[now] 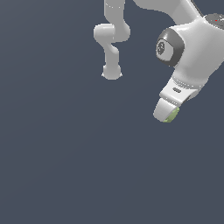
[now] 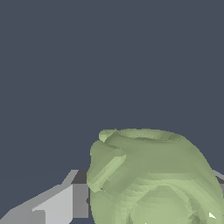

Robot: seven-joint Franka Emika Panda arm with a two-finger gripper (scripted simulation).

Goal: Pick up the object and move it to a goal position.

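The object (image 1: pixel 172 116) is a small light-green lumpy item, showing as a sliver at the tip of my white gripper (image 1: pixel 165 113) at the exterior view's right. In the wrist view the object (image 2: pixel 151 177) fills the lower part of the picture, roundish and ridged, pressed against a grey finger (image 2: pixel 61 203). The gripper is shut on it and holds it up off the dark surface. Most of the object is hidden behind the finger in the exterior view.
My arm's white links and base (image 1: pixel 111 72) stand at the back middle of the exterior view. A plain dark grey-blue floor (image 1: pixel 65 153) spreads under everything.
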